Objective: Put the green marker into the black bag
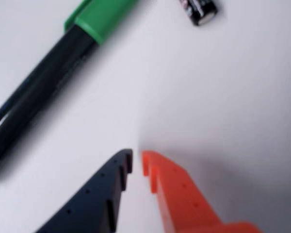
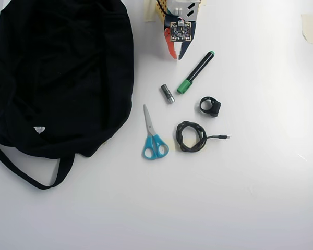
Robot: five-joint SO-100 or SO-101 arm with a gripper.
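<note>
The black bag (image 2: 62, 73) lies flat, its inside hidden. On the table (image 2: 261, 198): one green marker (image 2: 195, 72) just beside the nearly closed, empty gripper (image 2: 176, 56), one scissors (image 2: 152, 136), one cable (image 2: 192, 136).

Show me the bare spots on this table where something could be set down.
In the overhead view, the table is bare below the scissors and coiled cable, and right of the black ring. It is crowded in the middle, where the green marker, grey cylinder and claw cluster beside the black bag.
</note>
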